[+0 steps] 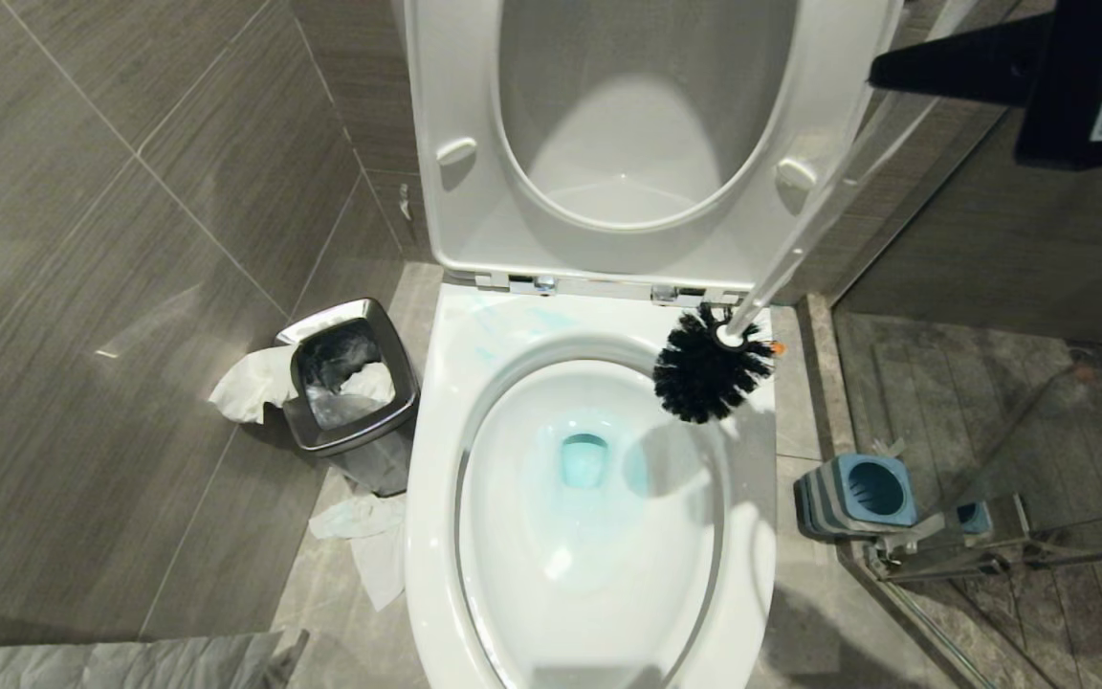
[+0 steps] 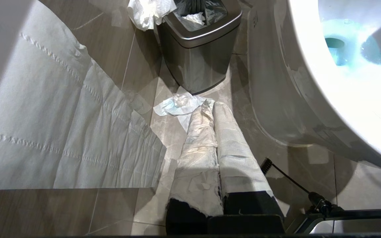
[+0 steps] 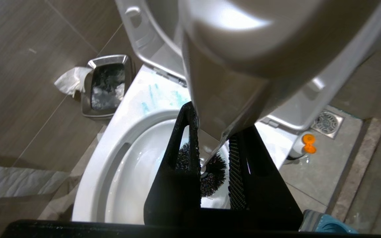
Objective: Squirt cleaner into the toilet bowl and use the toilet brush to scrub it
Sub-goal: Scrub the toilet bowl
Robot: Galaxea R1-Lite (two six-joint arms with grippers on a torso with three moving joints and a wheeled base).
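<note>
Left tool (image 2: 210, 105) parked low beside the bowl, paper-wrapped fingers pressed together on nothing. Next along, small steel waste bin (image 1: 400, 368) on the floor, no part in the job. Then large white glossy ceramic toilet bowl (image 1: 436, 459), seat and lid raised. Turquoise-blue cleaner (image 1: 584, 459) already in: tinted water at the outlet, thin streaks on the back rim. Squirting judged done. Long pale translucent toilet brush (image 1: 709, 368) out of its blue-topped grey square holder (image 1: 857, 493), dark bristle head over the bowl's rear right rim; contact with the ceramic impossible to tell. Right tool (image 3: 213, 132) up high, black fingers clamped narrow on the brush stick. Scrubbing of basin and streaked rim judged ahead, then returning the brush.
</note>
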